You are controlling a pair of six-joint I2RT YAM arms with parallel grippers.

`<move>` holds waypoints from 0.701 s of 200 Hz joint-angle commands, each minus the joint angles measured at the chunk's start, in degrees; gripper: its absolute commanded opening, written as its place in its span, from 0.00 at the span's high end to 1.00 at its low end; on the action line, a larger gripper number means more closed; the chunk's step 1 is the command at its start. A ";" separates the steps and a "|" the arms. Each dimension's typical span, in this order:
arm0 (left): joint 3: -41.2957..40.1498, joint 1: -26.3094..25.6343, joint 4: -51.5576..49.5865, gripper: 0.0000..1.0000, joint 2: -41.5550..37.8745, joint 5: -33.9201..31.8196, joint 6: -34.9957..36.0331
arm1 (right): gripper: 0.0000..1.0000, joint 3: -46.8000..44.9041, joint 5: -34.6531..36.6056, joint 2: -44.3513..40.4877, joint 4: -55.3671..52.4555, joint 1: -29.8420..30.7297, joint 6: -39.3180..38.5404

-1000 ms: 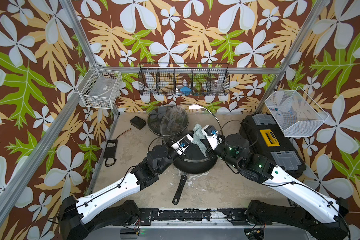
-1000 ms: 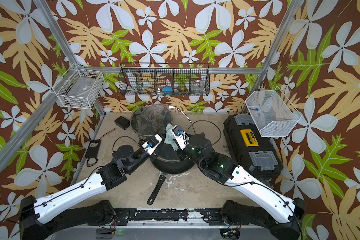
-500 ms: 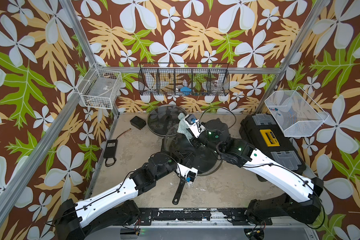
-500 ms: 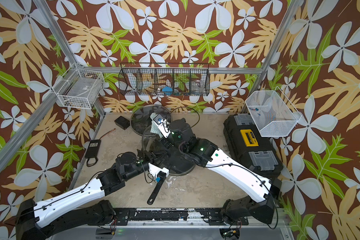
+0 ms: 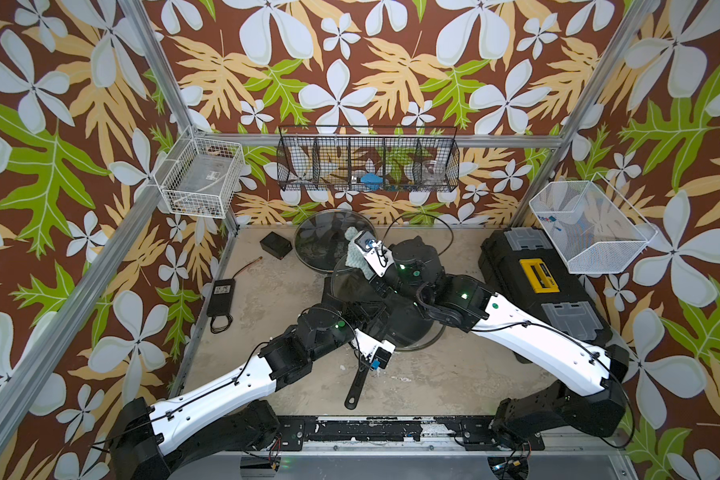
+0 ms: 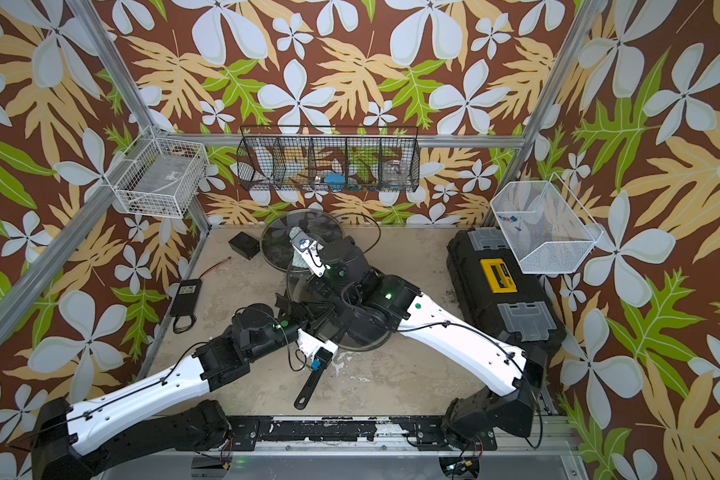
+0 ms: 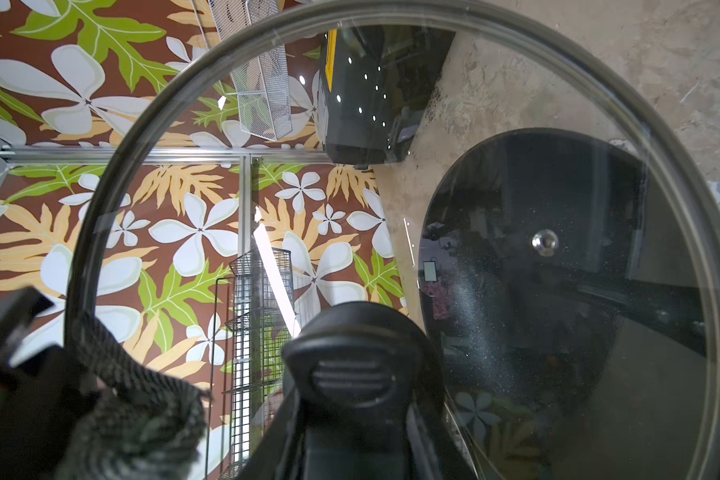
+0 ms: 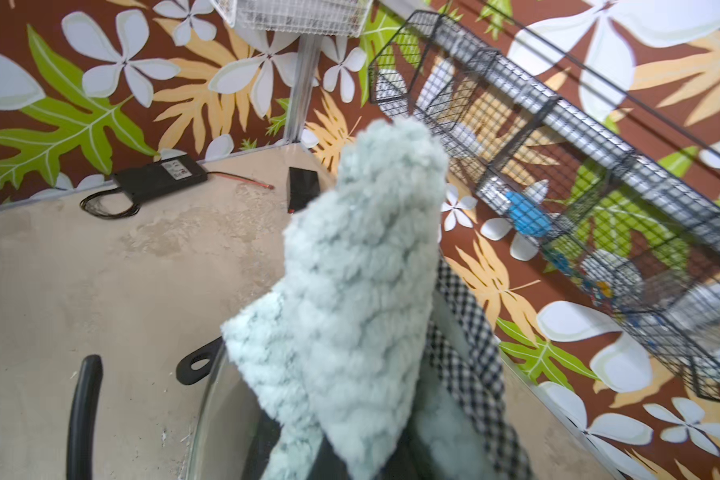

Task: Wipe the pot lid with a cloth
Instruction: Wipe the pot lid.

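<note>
Both top views: 2 glass lids, the pot lid [image 5: 347, 286] tilted over 1 frying pan [image 5: 410, 334], the smaller lid [image 5: 321, 245] behind it; 1 cloth [image 5: 352, 259].
Left wrist: left gripper [image 7: 352, 432] clamped on the black handle [image 7: 352, 374] of the clear, metal-rimmed pot lid.
Right wrist: right gripper [image 8: 395, 415] pinching the fluffy mint cloth at the lid's edge.

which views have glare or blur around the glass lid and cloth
Left wrist view: a bright streak and dark reflections lie on the pot lid. Right wrist view: the cloth is close and slightly soft, and the black wire basket smears toward the frame edge. Both top views: evenly lit and sharp.
</note>
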 commanded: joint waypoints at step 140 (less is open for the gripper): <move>7.25 -0.18 22.69 1.00 2.69 -13.87 -76.10 | 1.00 -27.91 5.80 -26.25 -2.86 2.78 13.96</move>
